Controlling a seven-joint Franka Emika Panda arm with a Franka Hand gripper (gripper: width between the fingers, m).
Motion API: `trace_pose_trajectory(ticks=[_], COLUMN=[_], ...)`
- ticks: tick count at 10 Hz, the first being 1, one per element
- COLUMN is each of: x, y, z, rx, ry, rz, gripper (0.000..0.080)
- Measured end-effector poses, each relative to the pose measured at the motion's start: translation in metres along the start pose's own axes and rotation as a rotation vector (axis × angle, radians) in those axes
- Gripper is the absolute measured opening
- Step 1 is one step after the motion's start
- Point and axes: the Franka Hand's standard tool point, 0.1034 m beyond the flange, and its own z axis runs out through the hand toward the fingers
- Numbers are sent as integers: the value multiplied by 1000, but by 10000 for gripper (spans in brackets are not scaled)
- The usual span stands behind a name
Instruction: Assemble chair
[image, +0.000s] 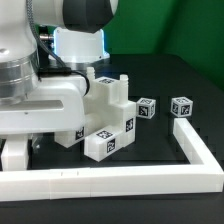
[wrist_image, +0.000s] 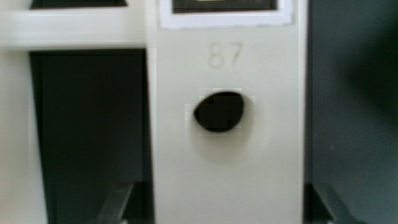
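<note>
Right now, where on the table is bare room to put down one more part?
Bare: the table between the two cubes and the border rail; also behind the cubes. Crowded: around the stacked chair parts beside the robot arm.

- black table (image: 152, 142): matte and dark; it spreads under everything in the exterior view
- white L-shaped border rail (image: 120, 180): lies flat on the table; long arm along the near edge; shorter arm turns away at the exterior view's right
- green backdrop (image: 172, 20): behind the table; upper right of the exterior view
</note>
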Motion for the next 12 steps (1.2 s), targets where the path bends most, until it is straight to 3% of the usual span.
trace_pose_trajectory(ticks=[3, 6, 8, 10, 12], x=[2, -1, -5, 6, 5], y=[-2, -5, -9, -7, -8], z=[-7, -40, -72, -72, -71], rx=[3, 24, 46, 42, 44], ry=[3, 2, 1, 3, 0], rz=[-5, -6, -14, -17, 4], gripper=[285, 288, 288, 288, 288])
